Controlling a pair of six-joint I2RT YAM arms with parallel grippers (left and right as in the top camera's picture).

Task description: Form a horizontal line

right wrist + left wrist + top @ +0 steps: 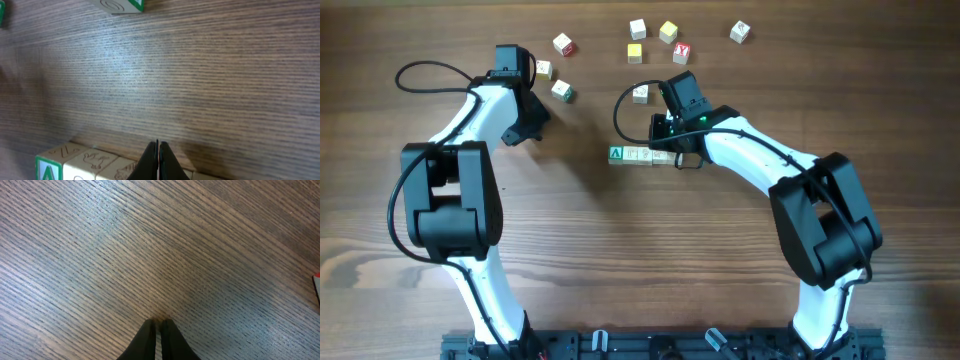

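A on green end cube (48, 172)

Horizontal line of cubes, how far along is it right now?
Done: the horizontal line stands as a straight touching row, with the green-faced cube at one end. In hand: nothing is held. The right gripper, shut, sits near the row's other end, possibly tidying it. The left gripper is shut over the table. Left: perhaps adding some of the loose cubes scattered beyond.
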